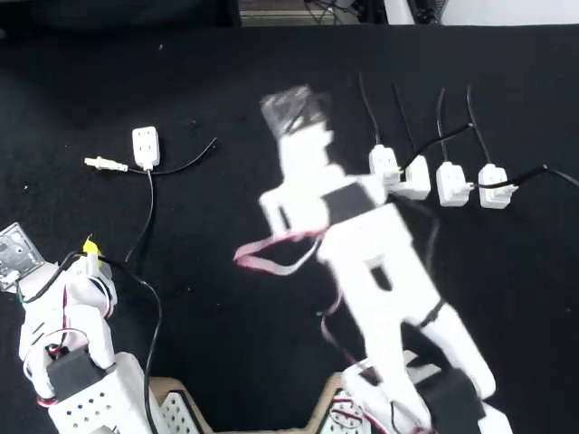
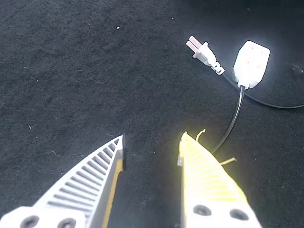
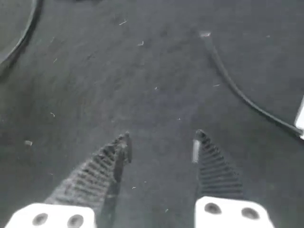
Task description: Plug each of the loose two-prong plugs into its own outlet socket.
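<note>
One loose plug (image 2: 205, 54) lies upper right in your left wrist view, beside its socket (image 2: 251, 64): light, stiff, probably slick. Pinch its moulded body; both jaws stand spread.

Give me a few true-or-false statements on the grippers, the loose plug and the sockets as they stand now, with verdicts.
1. The left gripper is open and holds nothing. True.
2. The loose plug is seated in the lone socket. False: it lies on the table beside the socket, apart from it, with its prongs bare.
3. The right gripper is shut on a plug. False: it is open and empty.
4. In the high view, a row of white sockets lies on the side of the table opposite the loose plug. True.
</note>
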